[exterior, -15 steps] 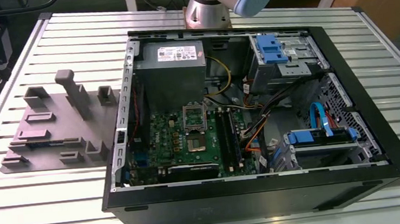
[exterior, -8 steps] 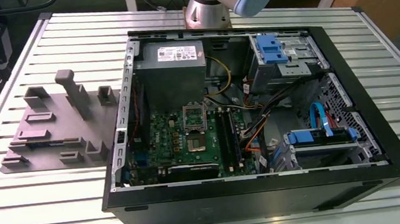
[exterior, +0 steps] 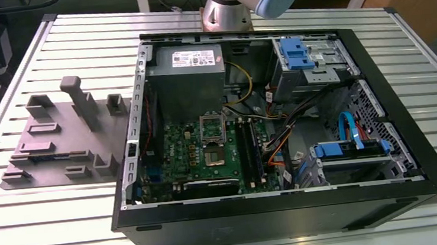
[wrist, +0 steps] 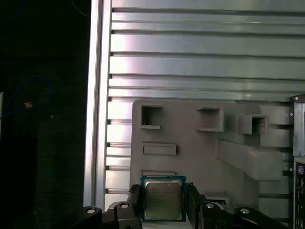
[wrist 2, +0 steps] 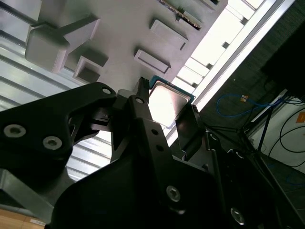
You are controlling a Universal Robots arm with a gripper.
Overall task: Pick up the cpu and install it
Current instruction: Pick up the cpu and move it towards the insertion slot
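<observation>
The cpu is silver-grey with a teal rim; the tray mauve-grey; the slatted table silver; the motherboard green.

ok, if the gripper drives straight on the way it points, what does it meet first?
Likely the grey tray: the gripper holds the cpu, which would touch first. Depth unclear.

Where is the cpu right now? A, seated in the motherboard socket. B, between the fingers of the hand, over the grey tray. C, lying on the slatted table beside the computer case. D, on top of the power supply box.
B: in the first wrist view the cpu sits clamped between the two dark fingers of the hand, with the grey tray behind it.
</observation>
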